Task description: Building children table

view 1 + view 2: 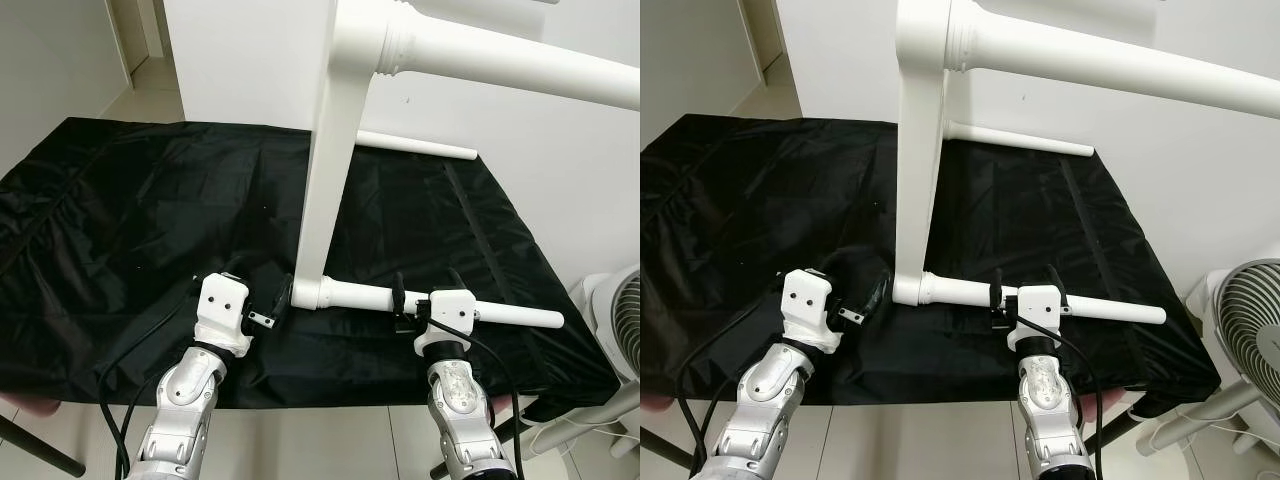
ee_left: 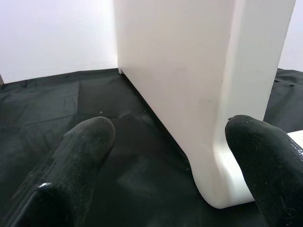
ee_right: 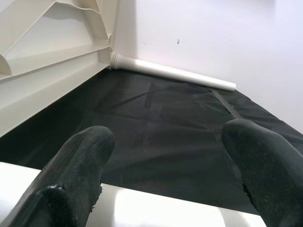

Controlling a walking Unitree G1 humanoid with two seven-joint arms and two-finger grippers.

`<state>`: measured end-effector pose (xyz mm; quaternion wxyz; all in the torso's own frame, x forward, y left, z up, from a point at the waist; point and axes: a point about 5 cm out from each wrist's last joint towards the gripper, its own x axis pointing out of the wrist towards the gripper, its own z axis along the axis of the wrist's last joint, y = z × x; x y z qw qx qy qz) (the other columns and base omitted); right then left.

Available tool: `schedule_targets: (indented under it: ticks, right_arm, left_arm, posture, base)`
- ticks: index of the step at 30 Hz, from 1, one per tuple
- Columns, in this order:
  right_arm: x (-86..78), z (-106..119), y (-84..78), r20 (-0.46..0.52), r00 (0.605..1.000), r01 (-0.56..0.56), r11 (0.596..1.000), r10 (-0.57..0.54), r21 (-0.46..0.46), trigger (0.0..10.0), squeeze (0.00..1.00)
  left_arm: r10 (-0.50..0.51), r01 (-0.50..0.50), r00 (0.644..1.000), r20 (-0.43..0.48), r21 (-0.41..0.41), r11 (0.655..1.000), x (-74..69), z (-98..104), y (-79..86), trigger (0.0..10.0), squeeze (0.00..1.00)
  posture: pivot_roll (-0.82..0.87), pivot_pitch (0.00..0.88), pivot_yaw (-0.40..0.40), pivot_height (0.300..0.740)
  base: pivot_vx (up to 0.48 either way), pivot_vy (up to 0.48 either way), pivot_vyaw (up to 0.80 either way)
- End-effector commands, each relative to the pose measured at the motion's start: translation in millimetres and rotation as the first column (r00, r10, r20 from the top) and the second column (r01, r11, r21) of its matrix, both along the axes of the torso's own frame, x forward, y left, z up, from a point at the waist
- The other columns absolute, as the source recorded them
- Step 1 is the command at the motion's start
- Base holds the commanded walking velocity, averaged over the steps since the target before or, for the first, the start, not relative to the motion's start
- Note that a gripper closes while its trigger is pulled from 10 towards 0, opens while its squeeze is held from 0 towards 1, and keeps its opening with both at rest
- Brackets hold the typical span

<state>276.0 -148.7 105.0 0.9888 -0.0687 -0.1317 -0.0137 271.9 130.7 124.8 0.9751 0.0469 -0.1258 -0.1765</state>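
A white children's table [image 1: 330,180] is seen turned on its side upon a black cloth [image 1: 130,230], its top standing on edge and running away from the camera toward the white wall [image 1: 240,60]. Its legs are pointed horizontally toward the robot's right: the near leg [image 1: 440,305] lies low over the cloth, a far leg [image 1: 415,145] lies by the wall, and an upper leg [image 1: 500,60] projects overhead. The left gripper [image 1: 272,300] is positioned at the top's near lower corner, fingers apart, with the corner close beside the right one. The right gripper [image 1: 425,292] is held over the near leg, fingers apart along its length. A white fan [image 1: 1245,340] stands on the pale floor [image 1: 150,90] at the right.
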Motion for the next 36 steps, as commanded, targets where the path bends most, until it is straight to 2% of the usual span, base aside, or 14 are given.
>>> schedule_targets:
  ticks: [1, 8, 12, 20, 25, 28, 31, 33, 36]
  right_arm:
    - [2.5, -3.4, 3.2, -0.01, 1.0, -0.009, 1.0, 0.009, 0.002, 10.0, 0.0]
    - [4.8, -4.2, 5.0, -0.011, 1.0, -0.013, 1.0, 0.013, 0.004, 10.0, 0.0]
    - [11.1, 0.0, 5.8, 0.006, 1.0, -0.011, 1.0, 0.011, 0.007, 10.0, 0.0]
    - [12.5, -1.4, 2.9, 0.008, 1.0, -0.001, 1.0, 0.001, 0.007, 10.0, 0.0]
    - [16.0, 5.4, 3.1, 0.034, 0.999, 0.016, 1.0, -0.017, 0.016, 10.0, 0.0]
    - [15.5, 0.9, 1.0, 0.018, 1.0, 0.003, 1.0, -0.003, 0.002, 10.0, 0.0]
    - [17.5, 2.5, 1.1, 0.023, 1.0, -0.002, 1.0, 0.002, -0.003, 10.0, 0.0]
    - [24.4, 10.7, 2.6, 0.048, 0.999, -0.012, 1.0, 0.012, -0.007, 10.0, 0.0]
    - [29.5, 16.3, 2.3, 0.063, 0.998, -0.021, 1.0, 0.021, -0.008, 10.0, 0.0]
  left_arm:
    - [-0.018, 0.019, 1.0, -0.024, 0.028, 0.999, -0.1, -3.6, 2.7, 10.0, 0.0]
    - [-0.026, 0.027, 0.999, -0.033, 0.034, 0.999, 1.6, -4.2, 2.9, 10.0, 0.0]
    - [-0.073, 0.075, 0.995, -0.071, 0.039, 0.996, 3.9, -5.0, -0.7, 10.0, 0.0]
    - [-0.135, 0.138, 0.988, -0.081, 0.036, 0.99, 2.9, -4.1, -9.2, 10.0, 0.0]
    - [-0.174, 0.18, 0.978, -0.112, 0.043, 0.983, -2.3, -10.3, -9.9, 10.0, 0.0]
    - [-0.156, 0.16, 0.98, -0.125, 0.026, 0.987, -0.8, -11.2, -8.6, 10.0, 0.0]
    - [-0.134, 0.14, 0.983, -0.124, 0.043, 0.989, 1.5, -11.6, -8.6, 10.0, 0.0]
    - [-0.129, 0.132, 0.984, -0.126, 0.016, 0.991, 5.4, -9.2, -9.3, 10.0, 0.0]
    - [-0.11, 0.114, 0.985, -0.13, 0.021, 0.993, 11.5, -8.3, -10.6, 10.0, 0.0]
  posture:
    - [0.02, 0.0, -0.036, 0.74]
    - [0.03, 0.0, -0.031, 0.74]
    - [0.04, 0.0, -0.025, 0.74]
    - [0.04, 0.0, -0.017, 0.74]
    - [0.03, 0.0, -0.015, 0.74]
    - [0.03, 0.0, -0.016, 0.74]
    - [0.03, 0.0, -0.013, 0.74]
    - [0.02, 0.0, -0.007, 0.74]
    - [0.0, 0.0, 0.014, 0.74]
  base:
    - [0.0, 0.0, 0.0]
    - [0.0, 0.0, 0.0]
    - [0.0, 0.0, 0.0]
    - [0.0, 0.0, 0.0]
    - [0.0, 0.0, 0.0]
    - [0.0, 0.0, 0.0]
    - [0.0, 0.0, 0.0]
    - [0.0, 0.0, 0.0]
    - [0.0, 0.0, 0.0]
